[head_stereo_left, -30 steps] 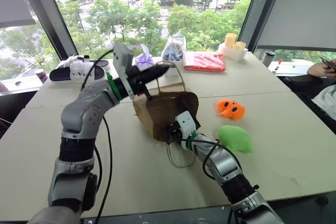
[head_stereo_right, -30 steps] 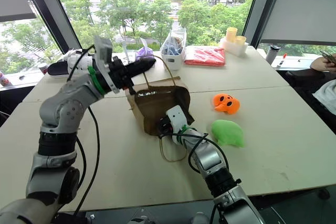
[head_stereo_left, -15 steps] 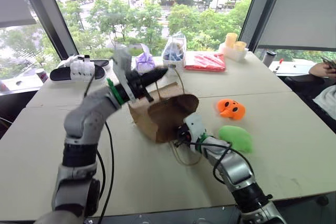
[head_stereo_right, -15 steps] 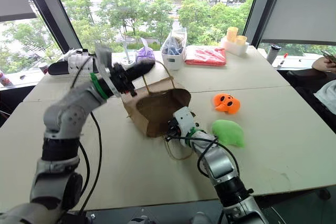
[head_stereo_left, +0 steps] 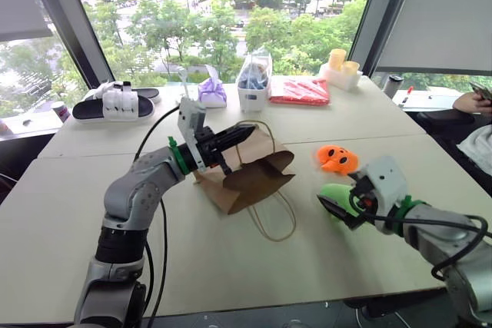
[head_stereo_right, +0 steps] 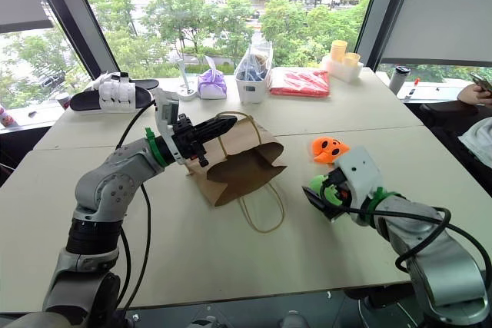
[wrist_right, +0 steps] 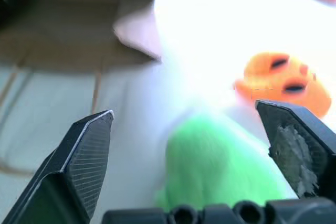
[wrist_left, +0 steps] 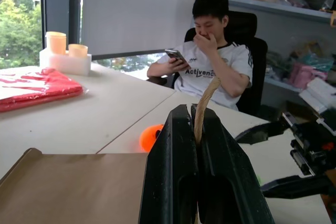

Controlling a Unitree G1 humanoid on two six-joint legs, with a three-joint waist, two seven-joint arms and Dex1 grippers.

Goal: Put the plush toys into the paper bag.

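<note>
- Two plush toys lay on the tabletop (head_stereo_left: 430, 213) to the right of the paper bag (head_stereo_left: 250, 170), both outside it: the orange toy (head_stereo_left: 337, 158) farther away, the green toy (head_stereo_right: 320, 187) nearer and just ahead of my right gripper (wrist_right: 194, 145).
- My right jaws stood spread wide with nothing between them. In the right wrist view the green toy sat in the gap between the two fingers (wrist_right: 79, 156), with the orange toy beyond it.
- My left gripper (head_stereo_left: 234, 137) was clenched on a twine handle (wrist_left: 203, 103) of the bag, which ran up between the closed jaws in the left wrist view. The bag's mouth faced right, toward the toys, and looked sagged and half flattened, not propped wide.
- The second handle (head_stereo_left: 273, 220) lay loose on the tabletop in front of the mouth.
- Risk, as I judged it: the green toy was soft and rounded, so a closing off its middle could squeeze it out sideways or nudge it against the orange toy.
- Another risk: with the mouth that slack, a toy carried over could catch the paper lip or the loose handle and push the bag along instead of going in.
- The thin twine could also slip in my left jaws if the bag were shoved, and the mouth would fall shut.
- A person (wrist_left: 215, 72) sat beyond the far right corner, well apart from the toys.
</note>
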